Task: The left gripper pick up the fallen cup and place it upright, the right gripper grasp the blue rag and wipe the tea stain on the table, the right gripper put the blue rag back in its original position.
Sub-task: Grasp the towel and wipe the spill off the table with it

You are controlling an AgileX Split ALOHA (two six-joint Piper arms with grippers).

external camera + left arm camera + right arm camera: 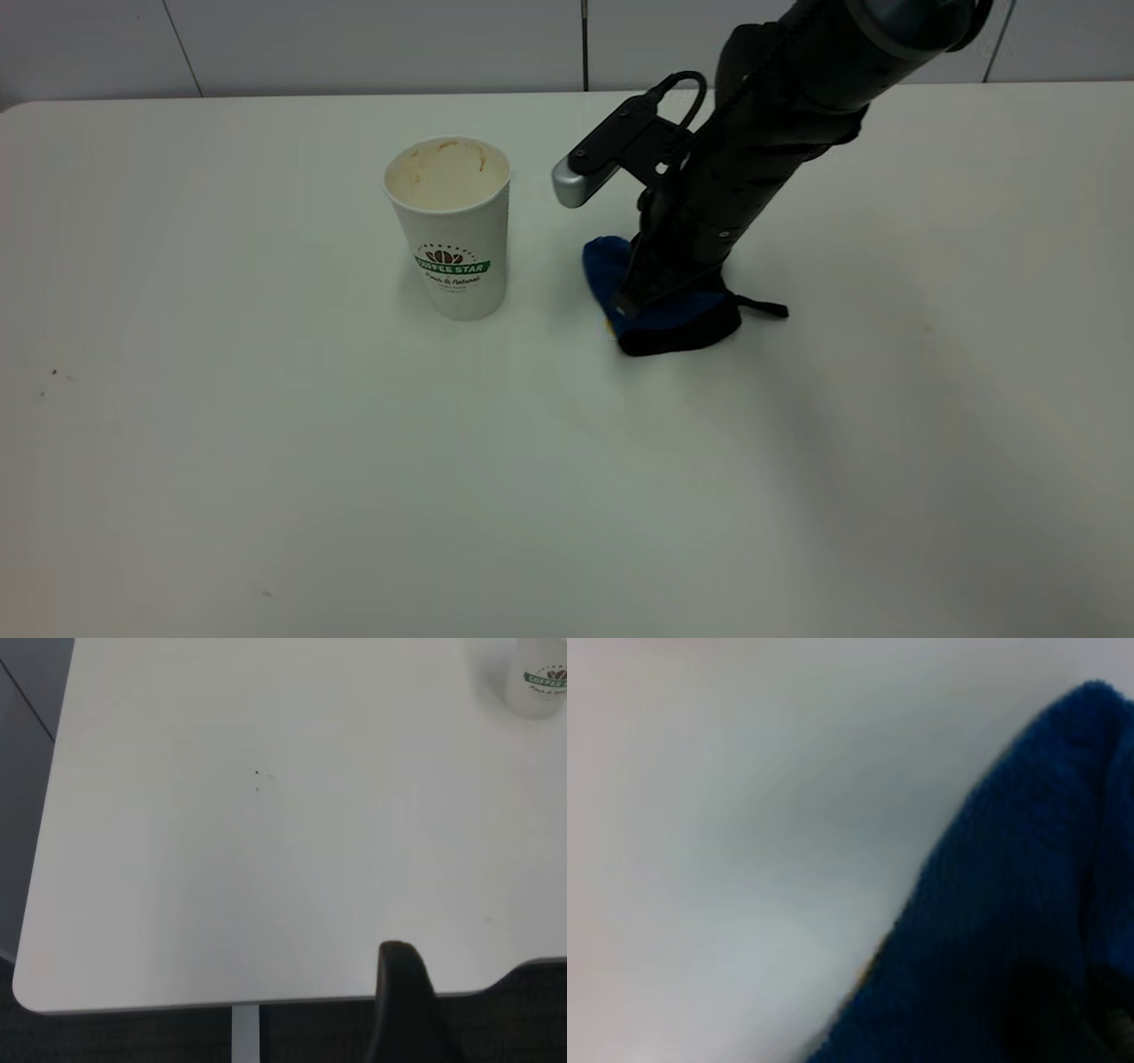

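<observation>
table (pixel 266 496): white, far edge visible | right gripper (pixel 660 292): pressed down on blue rag (pixel 678 321), fingers buried in cloth, grip can't be judged | cup (pixel 452 229): upright, mouth up, logo facing camera, left of rag, apart from it | left gripper (pixel 403 1001): only one dark finger seen at table's near edge, state unclear | tea stain: hidden or unreadable.

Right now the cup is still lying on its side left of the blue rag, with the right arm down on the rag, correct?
Not quite. The cup stands upright, mouth up, as the exterior view shows. The rest holds: it is left of the blue rag, and the right end effector is down on that rag.
</observation>
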